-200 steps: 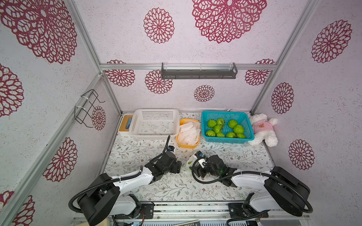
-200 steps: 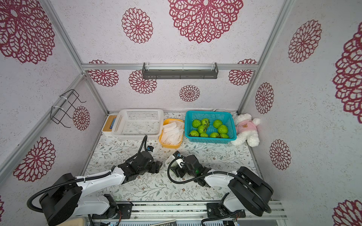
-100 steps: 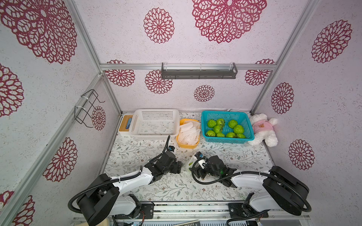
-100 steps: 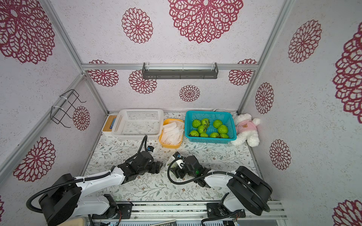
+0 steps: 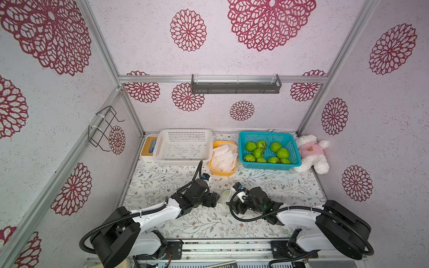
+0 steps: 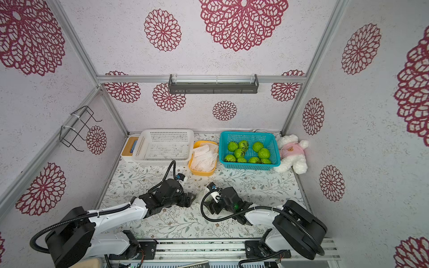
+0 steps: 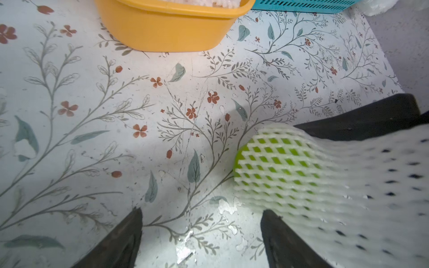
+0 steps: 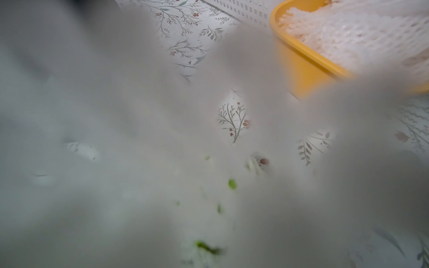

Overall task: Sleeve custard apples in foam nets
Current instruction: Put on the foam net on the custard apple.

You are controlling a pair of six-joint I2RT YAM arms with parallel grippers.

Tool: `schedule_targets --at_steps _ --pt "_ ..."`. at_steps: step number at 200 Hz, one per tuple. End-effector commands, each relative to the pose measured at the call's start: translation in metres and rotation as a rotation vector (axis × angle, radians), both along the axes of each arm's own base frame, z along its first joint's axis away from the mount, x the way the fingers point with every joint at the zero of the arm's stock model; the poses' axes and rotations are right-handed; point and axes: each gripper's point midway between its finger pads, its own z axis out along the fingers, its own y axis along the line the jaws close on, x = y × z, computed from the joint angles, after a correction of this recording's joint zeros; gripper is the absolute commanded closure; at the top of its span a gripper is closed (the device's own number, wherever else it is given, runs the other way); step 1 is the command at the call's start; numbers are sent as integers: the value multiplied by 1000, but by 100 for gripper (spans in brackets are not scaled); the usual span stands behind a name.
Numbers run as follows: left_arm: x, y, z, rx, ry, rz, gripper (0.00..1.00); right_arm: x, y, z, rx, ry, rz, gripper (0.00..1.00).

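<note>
Lying toward the desk's six o'clock, the custard apple is seen netted, so left fingers are spread wide, empty; whether right fingers grip cannot be told.

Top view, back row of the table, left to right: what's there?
Along the back: small white box with a wooden lid → white perforated basket → yellow tub holding foam nets → teal basket of custard apples → white teddy bear in a pink shirt.
</note>
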Motion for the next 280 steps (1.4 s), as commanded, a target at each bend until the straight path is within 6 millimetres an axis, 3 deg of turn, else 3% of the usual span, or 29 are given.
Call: schedule_targets --at_steps 1,32,59,116,164,226,280 --pt "5 -9 28 -55 -79 -40 14 5 -3 -1 -18 3 -20 22" --pt "9 -13 38 -88 -114 -42 18 9 -1 -3 -18 15 -14 22" --pt "19 -29 40 -121 -108 -50 26 9 -3 -2 -10 0 -12 24" --pt "29 -67 23 -201 -27 -115 34 6 -7 7 36 -77 -2 30" --pt "25 -81 5 -242 53 -146 44 12 -10 7 43 -106 -30 34" --pt "27 -89 -2 -265 78 -149 72 21 -15 5 37 -102 -83 35" --pt "26 -80 -8 -232 87 -120 99 28 -25 6 34 -107 -142 35"
